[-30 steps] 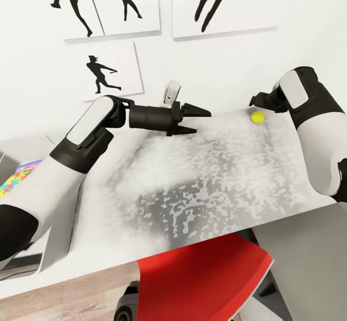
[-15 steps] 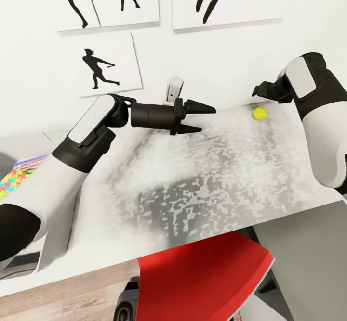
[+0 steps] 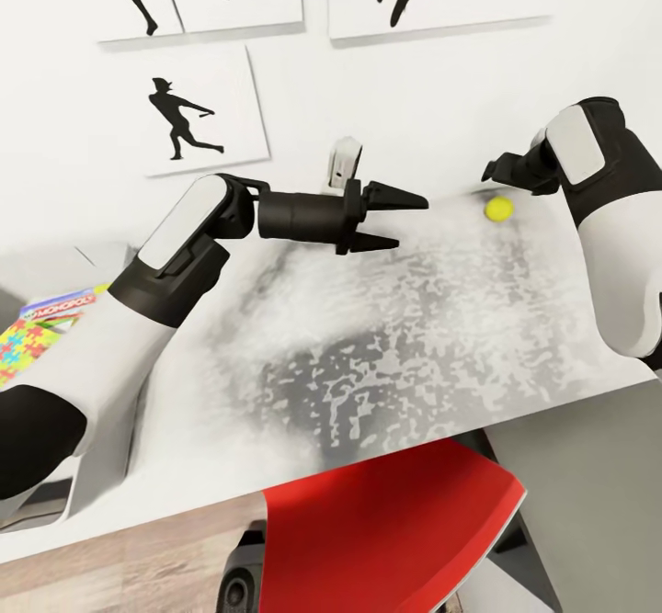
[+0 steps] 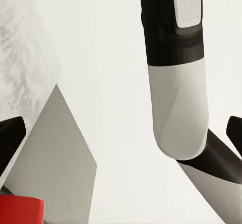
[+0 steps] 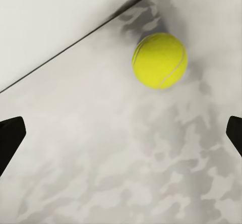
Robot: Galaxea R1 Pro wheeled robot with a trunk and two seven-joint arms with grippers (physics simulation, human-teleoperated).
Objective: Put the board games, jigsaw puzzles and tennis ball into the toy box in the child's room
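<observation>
Tennis ball (image 3: 498,209) lies on the mottled grey worktop (image 3: 386,346) near the wall, just below the right tool (image 3: 494,172), which is open. Left tool (image 3: 405,221) hovers wide open, empty. At far left, a box reading "MONOPOLY" (image 3: 62,305) touches a jigsaw puzzle (image 3: 20,348).

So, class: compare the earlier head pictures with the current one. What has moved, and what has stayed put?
The whole view has shifted, so the camera moved. The black left gripper has edged forward along the mottled grey-white table, fingers open. The black right gripper still hovers open beside the small yellow-green tennis ball, which lies untouched by the wall. Nothing was grasped or released.
</observation>
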